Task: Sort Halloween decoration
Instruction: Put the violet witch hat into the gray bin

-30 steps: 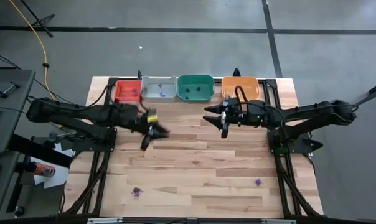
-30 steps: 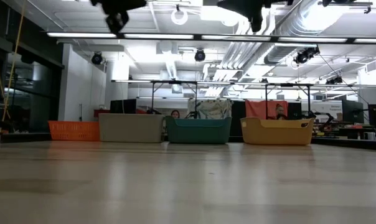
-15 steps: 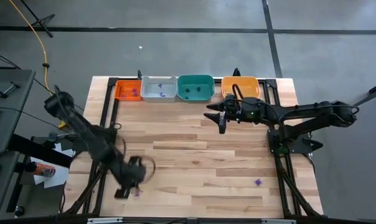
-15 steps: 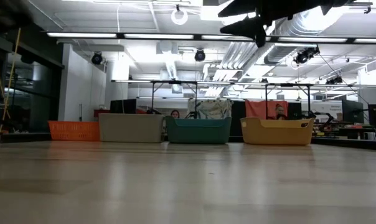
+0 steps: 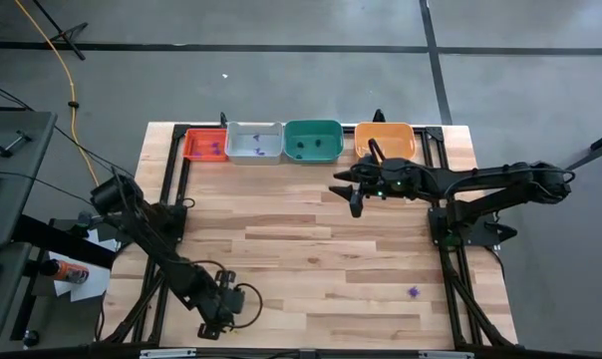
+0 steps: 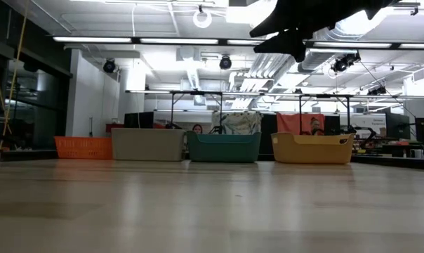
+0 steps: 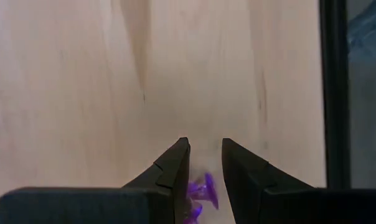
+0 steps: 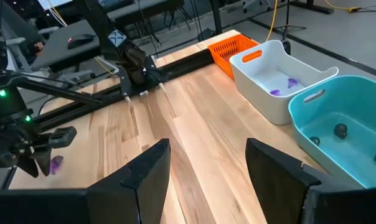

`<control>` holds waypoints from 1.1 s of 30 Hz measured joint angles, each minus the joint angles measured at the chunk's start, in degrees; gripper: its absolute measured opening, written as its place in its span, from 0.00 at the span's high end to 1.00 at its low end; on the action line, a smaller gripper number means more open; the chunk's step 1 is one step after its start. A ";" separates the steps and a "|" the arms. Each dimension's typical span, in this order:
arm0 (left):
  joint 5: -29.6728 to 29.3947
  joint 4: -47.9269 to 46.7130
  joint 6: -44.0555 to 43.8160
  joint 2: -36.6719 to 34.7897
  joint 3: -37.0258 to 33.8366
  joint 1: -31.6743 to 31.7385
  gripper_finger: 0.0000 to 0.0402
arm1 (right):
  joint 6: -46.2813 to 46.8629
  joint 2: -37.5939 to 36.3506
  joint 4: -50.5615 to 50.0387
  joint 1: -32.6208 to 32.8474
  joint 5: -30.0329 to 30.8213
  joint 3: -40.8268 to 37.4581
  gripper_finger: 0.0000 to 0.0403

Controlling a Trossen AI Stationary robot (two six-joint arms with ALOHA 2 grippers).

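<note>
Halloween decoration pieces lie scattered: one purple trinket [image 7: 200, 193] sits on the table [image 5: 311, 249] near its front-left corner, between the parted fingertips [image 7: 178, 163] of the left hand [image 5: 213, 321], which hangs low over it, released and holding nothing. Another purple trinket [image 5: 413, 292] lies toward the front-right corner. More rest in the red tray [image 5: 205, 146], grey tray [image 5: 254, 142] and green tray [image 5: 312, 140] along the back edge. The right hand [image 5: 343, 191] hovers open and empty before the orange tray [image 5: 385, 138]. No writing is legible.
</note>
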 joint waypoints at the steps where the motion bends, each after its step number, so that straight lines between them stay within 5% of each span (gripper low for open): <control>1: 0.11 0.00 0.15 0.38 0.00 0.00 0.79 | 0.02 0.00 -0.28 0.00 0.00 0.00 0.49; 12: 0.16 -6.91 0.31 1.03 0.07 0.15 0.79 | -0.07 0.02 -1.79 0.00 -0.46 0.00 0.49; 33: -0.53 -6.22 -2.83 1.05 0.07 -0.34 0.79 | -0.15 0.02 -2.96 0.00 -0.44 -0.02 0.49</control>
